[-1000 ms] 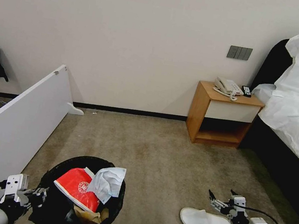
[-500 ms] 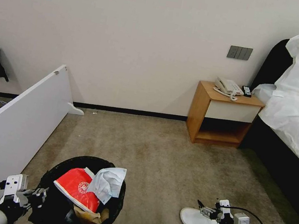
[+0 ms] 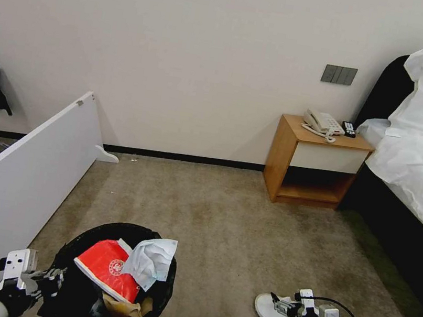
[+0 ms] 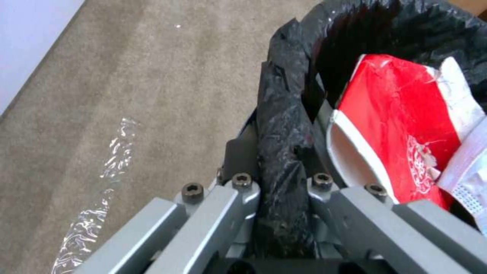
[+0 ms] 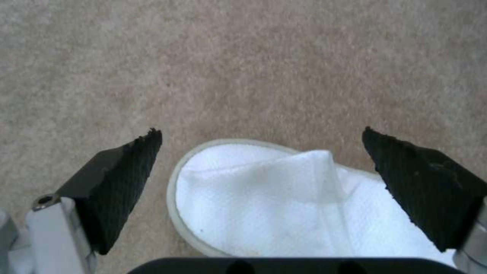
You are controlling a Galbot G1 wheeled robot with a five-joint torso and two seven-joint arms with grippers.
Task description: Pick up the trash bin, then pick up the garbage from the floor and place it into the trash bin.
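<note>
Now, line by line:
Left gripper: near left, fingers pinched on the bag-covered rim of the trash bin, one inside and one outside.
Trash bin contents: red-white packet, pale-blue face mask, brown paper bag.
Right gripper: near right, low over the carpet, fingers spread wide either side of the white slipper.
Slipper: flat on the carpet, well right of the bin.
</note>
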